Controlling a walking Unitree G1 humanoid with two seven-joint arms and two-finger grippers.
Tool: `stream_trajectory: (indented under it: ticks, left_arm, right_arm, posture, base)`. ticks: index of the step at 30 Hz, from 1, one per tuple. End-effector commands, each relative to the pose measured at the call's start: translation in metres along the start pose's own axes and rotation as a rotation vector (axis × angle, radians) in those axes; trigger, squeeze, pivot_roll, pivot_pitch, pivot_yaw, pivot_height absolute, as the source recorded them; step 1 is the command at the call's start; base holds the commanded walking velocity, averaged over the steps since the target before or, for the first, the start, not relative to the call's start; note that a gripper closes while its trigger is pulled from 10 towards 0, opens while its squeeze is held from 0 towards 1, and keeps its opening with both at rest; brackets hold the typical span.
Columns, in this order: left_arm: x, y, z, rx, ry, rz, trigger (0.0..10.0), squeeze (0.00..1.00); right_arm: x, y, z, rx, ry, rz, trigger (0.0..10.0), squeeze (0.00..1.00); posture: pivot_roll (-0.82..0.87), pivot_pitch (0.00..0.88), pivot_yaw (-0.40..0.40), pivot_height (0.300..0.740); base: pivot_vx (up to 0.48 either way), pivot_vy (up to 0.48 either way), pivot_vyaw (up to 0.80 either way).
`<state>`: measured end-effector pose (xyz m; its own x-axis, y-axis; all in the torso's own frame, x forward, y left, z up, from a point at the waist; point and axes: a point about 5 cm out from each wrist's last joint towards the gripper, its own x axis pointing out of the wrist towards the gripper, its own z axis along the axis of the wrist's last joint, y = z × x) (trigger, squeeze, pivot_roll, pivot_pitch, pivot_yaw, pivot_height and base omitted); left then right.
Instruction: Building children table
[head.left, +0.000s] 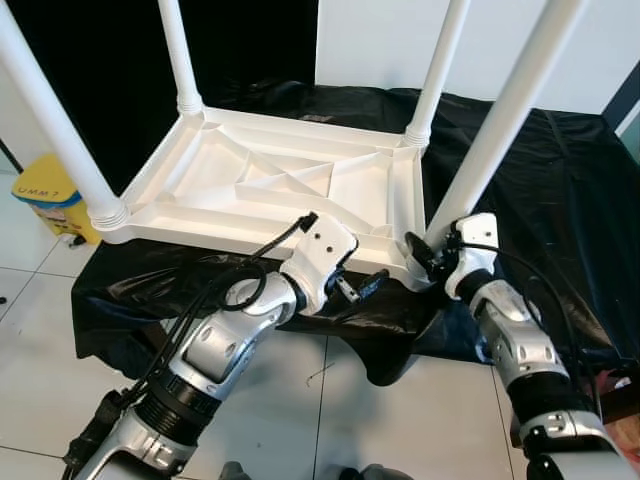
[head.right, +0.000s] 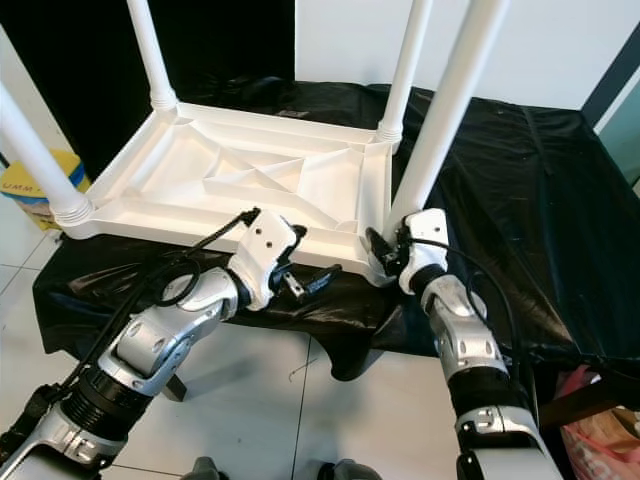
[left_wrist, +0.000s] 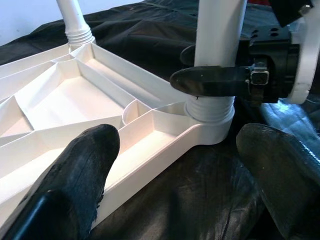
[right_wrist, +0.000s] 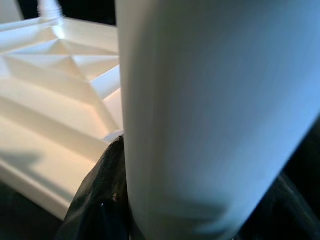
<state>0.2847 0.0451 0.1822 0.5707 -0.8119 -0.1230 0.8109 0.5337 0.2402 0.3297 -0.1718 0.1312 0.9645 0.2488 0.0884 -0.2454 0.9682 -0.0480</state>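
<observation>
A: Where does the build stand?

B: The tabletop (head.left: 270, 180) lies upside down on a worktop covered with a black sheet (head.left: 560, 190), ribs facing up. All four legs stand in their corner sockets. The near-right leg (head.left: 500, 120) looks like the one in hand; my guess is it is getting its last turns into the socket.

A: So what's left?

B: As far as I can judge, seating that leg fully, then turning the table onto its feet. I can't tell from here whether the threads are fully home.

A: Where is that leg relative to the claws?

B: The right claw (head.left: 428, 256) sits at the foot of it, just above the threaded collar at the near-right corner. In the left wrist view its black fingers (left_wrist: 210, 81) wrap the leg from either side, so it is clamped on the leg.

A: And the other claw?

B: The left claw (head.left: 365, 285) hovers just near of the tabletop's front edge, a little left of that corner, pointing toward the leg. Its fingers are apart and hold nothing.

A: Anything else around?

B: A yellow bin (head.left: 45, 195) stands on the tiled floor (head.left: 40, 330), far left of the worktop.
</observation>
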Motion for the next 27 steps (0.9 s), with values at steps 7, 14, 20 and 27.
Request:
stream_trajectory:
  ticks: [7,14,20,27]
  left_arm:
    - [0.001,-0.01,-0.002,0.018,0.01,-0.127,10.0,0.0]
    - [-0.001,-0.011,-0.002,0.021,0.011,-0.116,10.0,0.0]
    - [-0.001,-0.013,-0.003,0.017,0.012,-0.113,10.0,0.0]
    - [-0.002,-0.014,-0.003,0.012,0.014,-0.11,10.0,0.0]
  right_arm:
    - [-0.013,0.017,-0.022,0.062,0.08,-0.149,10.0,0.0]
    - [-0.016,0.04,-0.022,0.118,0.082,-0.338,10.0,0.0]
    - [-0.016,0.035,-0.019,0.108,0.076,-0.339,10.0,0.0]
    - [-0.019,0.036,-0.013,0.083,0.064,-0.338,10.0,0.34]
  posture:
    - [0.02,0.067,-0.064,0.74]
    - [0.03,0.071,-0.083,0.74]
    - [0.04,0.08,-0.09,0.74]
    - [0.03,0.088,-0.091,0.74]
  base:
    - [0.0,0.0,0.0]
    - [0.0,0.0,0.0]
    - [0.0,0.0,0.0]
    - [0.0,0.0,0.0]
